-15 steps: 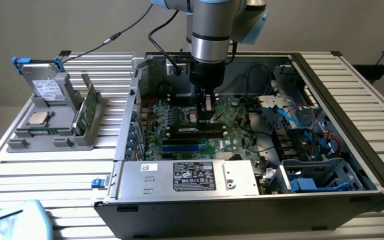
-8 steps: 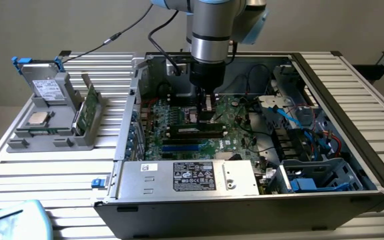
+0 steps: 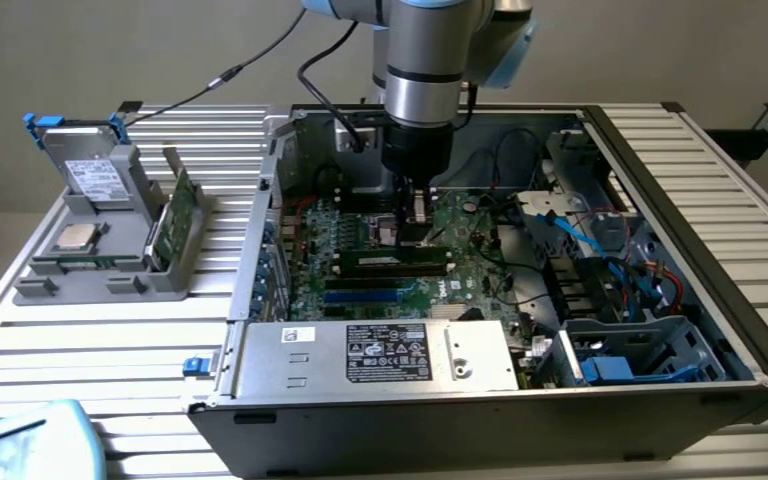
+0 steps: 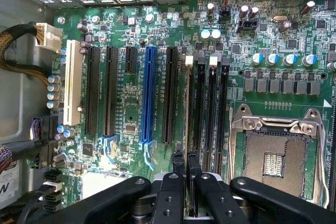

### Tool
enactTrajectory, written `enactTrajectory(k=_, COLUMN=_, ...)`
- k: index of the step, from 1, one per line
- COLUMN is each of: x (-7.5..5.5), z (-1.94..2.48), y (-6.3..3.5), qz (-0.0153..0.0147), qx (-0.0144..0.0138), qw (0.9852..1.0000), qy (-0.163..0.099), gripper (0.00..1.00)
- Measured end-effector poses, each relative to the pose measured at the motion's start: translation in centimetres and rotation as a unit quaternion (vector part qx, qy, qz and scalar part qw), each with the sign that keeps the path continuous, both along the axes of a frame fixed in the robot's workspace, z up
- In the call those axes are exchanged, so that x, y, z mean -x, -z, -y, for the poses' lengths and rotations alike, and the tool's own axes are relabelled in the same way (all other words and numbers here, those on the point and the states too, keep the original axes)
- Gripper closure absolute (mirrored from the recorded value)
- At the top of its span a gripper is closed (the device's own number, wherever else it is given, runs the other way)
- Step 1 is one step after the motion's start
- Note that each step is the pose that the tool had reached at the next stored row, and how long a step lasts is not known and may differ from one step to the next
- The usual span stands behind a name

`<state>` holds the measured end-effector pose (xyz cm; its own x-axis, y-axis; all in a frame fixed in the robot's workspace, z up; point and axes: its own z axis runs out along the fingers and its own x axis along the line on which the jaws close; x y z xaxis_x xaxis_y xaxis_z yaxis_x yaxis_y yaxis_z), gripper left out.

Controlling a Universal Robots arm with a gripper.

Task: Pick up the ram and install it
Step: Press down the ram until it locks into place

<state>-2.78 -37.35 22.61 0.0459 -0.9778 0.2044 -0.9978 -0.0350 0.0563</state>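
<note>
- Gripper (image 4: 185, 163) low inside the open computer case (image 3: 704, 200), right above the green motherboard (image 4: 131, 119).
- Fingers (image 4: 178, 169) pressed nearly together, pinching the thin top edge of the ram (image 4: 187, 108).
- Ram standing on its edge, straight out in front of the fingers, lined up with the first long slot.
- Just beside the ram, more long black slots (image 4: 210, 114), close together, little room between.
- A bit further off on that side, the open silver chip socket (image 4: 273, 156).
- On the other side, the blue slot (image 4: 150, 93), with another long black slot in between.
- Silver power box (image 3: 371, 355) near the gripper; case walls well apart all around.
- Open room above the gripper.
- Grey holder (image 3: 104, 270) far off, outside the case.
</note>
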Motion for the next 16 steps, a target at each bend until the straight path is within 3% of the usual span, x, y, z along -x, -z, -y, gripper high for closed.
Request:
enactTrajectory(k=7, x=0.0, z=-0.01, y=0.01, qz=0.0, qx=-0.0001, qw=0.9997, qy=0.025, gripper=0.86)
enactTrajectory(k=16, x=-0.02, z=0.0, y=0.02, qz=-0.0001, qx=0.0, qw=0.9995, qy=0.031, gripper=0.86)
